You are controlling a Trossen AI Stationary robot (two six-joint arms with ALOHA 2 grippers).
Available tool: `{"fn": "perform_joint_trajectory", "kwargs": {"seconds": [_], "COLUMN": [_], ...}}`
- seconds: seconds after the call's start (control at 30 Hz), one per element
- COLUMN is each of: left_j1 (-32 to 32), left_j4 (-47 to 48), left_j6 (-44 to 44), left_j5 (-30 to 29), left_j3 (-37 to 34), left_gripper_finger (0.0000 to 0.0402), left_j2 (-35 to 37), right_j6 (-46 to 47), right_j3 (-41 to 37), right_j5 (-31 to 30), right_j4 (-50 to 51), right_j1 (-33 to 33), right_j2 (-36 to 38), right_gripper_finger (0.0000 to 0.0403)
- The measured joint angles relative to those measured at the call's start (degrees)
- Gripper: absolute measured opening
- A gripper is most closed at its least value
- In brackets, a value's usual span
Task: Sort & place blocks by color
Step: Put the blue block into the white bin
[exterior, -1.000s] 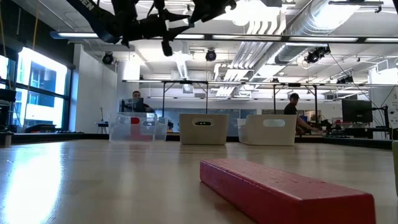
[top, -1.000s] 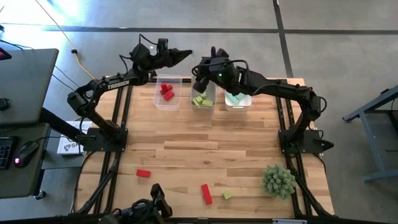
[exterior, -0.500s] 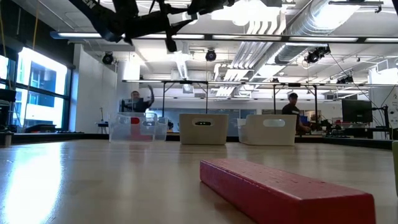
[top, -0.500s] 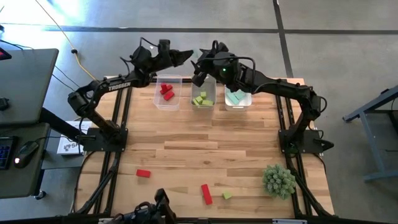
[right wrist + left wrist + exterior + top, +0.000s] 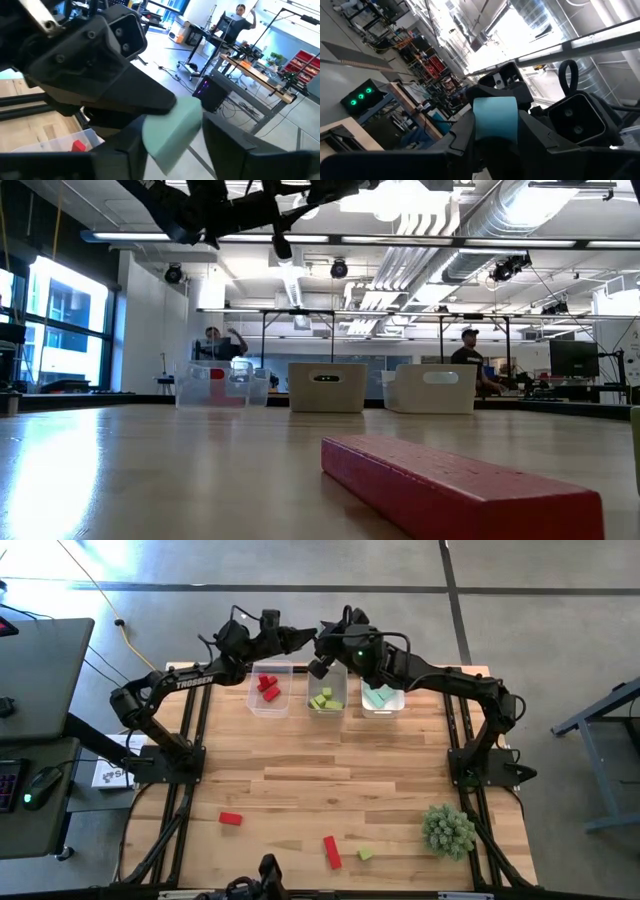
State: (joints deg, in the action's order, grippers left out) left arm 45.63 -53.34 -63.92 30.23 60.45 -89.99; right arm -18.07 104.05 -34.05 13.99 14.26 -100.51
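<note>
High above the far bins my two grippers meet tip to tip. My left gripper (image 5: 308,638) reaches in from the table's left and is shut on a teal block (image 5: 495,117). My right gripper (image 5: 322,655) faces it, open, with its fingers (image 5: 227,142) on either side of the same teal block (image 5: 172,127). I cannot tell whether they touch it. In the low view both arms (image 5: 270,200) show only at the top edge. Loose on the near table lie a small red block (image 5: 231,819), a red bar (image 5: 331,851) and a yellow-green cube (image 5: 365,854). My left gripper pinches the teal block between its two fingers (image 5: 462,137), which lie against opposite side faces (image 5: 477,125). The fingers come roughly level from the table's left. The block is lifted clear, high above the bins, and its free end points toward my right gripper.
Three bins stand in a row at the far edge: one with red blocks (image 5: 268,688), one with yellow-green blocks (image 5: 326,697), one with teal blocks (image 5: 382,697). A spiky green plant (image 5: 448,830) stands near the table's right near corner. People move in the room beyond.
My left gripper has moved toward the table's right, up to my right gripper, so the gap between the two has closed. My right gripper has stayed above the middle bin.
</note>
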Motion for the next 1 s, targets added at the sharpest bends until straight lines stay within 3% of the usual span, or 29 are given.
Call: {"fn": "perform_joint_trajectory", "kwargs": {"seconds": [0.33, 0.53, 1.0], "left_j1": [-0.7, -0.7, 1.4], "left_j4": [0.2, 0.2, 0.1], "left_j6": [0.2, 2.9, 5.8], "left_j5": [-0.4, -0.5, 1.3], "left_j3": [0.0, 0.0, 0.0], "left_gripper_finger": [0.0091, 0.0098, 0.0103], "left_j2": [0.0, 0.0, 0.1], "right_j6": [0.3, 0.2, 0.0], "right_j3": [0.0, 0.0, -0.1], "right_j5": [-0.3, -0.7, -9.8], "right_j4": [0.1, 0.6, 6.2], "right_j1": [-0.4, -0.5, -0.3], "right_j2": [0.0, 0.0, -0.2], "right_gripper_finger": [0.0045, 0.0044, 0.0044]}}
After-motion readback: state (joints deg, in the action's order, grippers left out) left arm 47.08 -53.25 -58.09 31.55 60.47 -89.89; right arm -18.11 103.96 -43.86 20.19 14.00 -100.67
